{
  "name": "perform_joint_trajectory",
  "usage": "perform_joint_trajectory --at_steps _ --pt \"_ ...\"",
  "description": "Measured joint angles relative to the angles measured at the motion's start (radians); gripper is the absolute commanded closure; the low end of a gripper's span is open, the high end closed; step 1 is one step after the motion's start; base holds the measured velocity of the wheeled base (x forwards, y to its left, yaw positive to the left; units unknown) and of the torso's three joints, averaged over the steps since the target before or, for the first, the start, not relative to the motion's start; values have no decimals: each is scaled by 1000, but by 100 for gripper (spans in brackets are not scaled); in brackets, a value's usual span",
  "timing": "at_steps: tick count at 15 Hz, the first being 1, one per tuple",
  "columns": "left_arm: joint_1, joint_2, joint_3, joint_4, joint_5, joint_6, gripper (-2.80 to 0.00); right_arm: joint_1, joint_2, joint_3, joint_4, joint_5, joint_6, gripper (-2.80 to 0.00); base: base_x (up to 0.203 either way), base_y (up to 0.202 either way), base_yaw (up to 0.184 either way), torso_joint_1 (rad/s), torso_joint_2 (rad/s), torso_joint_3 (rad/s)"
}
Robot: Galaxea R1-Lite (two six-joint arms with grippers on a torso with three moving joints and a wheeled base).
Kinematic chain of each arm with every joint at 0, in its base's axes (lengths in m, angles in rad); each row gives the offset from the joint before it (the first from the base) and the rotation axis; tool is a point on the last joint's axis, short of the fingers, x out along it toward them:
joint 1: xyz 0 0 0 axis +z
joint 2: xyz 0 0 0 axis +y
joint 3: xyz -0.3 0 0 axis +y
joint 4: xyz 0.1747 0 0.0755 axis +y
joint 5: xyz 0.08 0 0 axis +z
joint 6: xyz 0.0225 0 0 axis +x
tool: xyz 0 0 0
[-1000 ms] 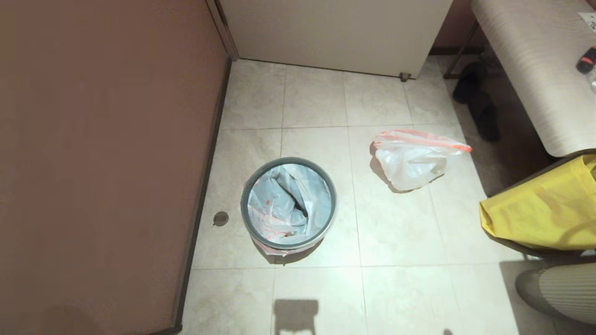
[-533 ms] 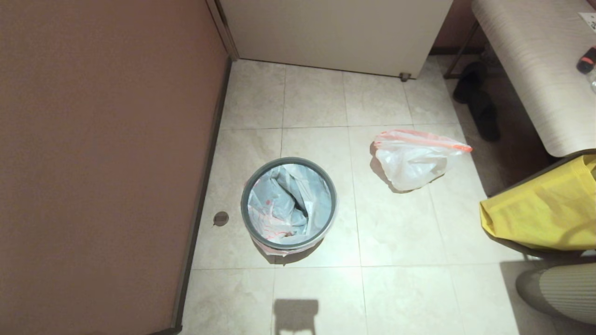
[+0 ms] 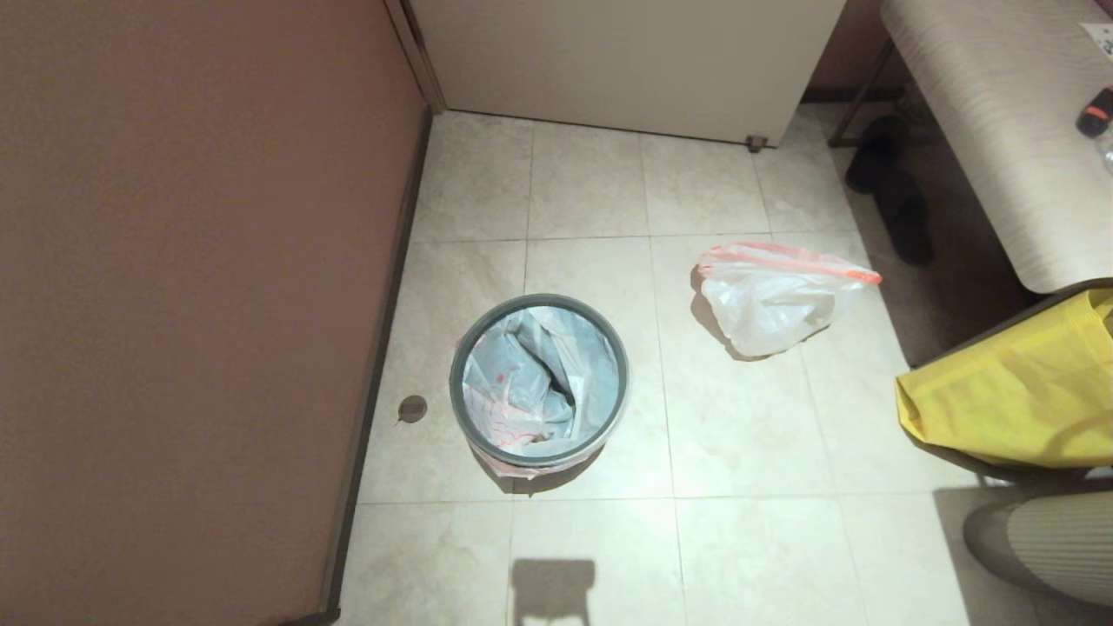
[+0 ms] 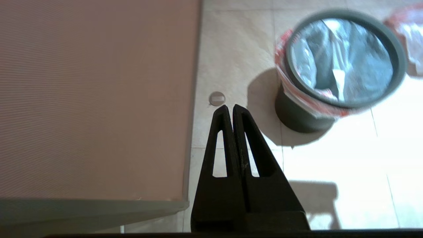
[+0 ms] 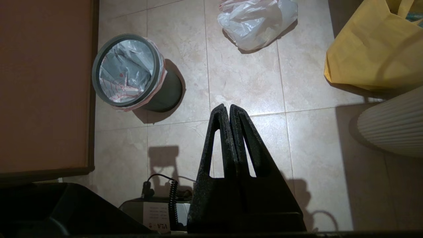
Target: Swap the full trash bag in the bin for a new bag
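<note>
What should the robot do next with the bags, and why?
Probably nothing more than parking its arms. The new bag already lines the bin under the grey ring, the full trash bag lies apart on the floor, and the left gripper and right gripper are shut, holding nothing.

The small round grey bin (image 3: 539, 382) stood on the tiled floor (image 3: 739, 435) beside the brown wall (image 3: 191, 304) on its left, the printed translucent new bag (image 3: 530, 374) lining it. The bunched white full trash bag (image 3: 769, 300) lay apart to its right, the yellow fabric bag (image 3: 1017, 400) farther right.
</note>
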Motion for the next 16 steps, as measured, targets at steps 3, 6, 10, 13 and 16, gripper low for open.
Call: perform_joint_trajectory --at_steps 3,6,10,13,16 --pt "0 -1 58 -37 -106 77 0 -7 -26 26 45 0 0 0 0 0 0 0 0 0" --pt "0 -1 70 -12 -138 89 0 -49 -35 37 48 9 0 0 0 0 0 0 0 0" --pt "0 -1 72 -15 -133 25 0 -152 -74 114 43 116 -29 0 0 0 0 0 0 0" --pt "0 -1 72 -16 -133 20 0 -153 -131 209 6 118 -50 0 0 0 0 0 0 0" --pt "0 0 72 -16 -133 20 0 -149 -200 383 -111 79 -89 0 0 0 0 0 0 0"
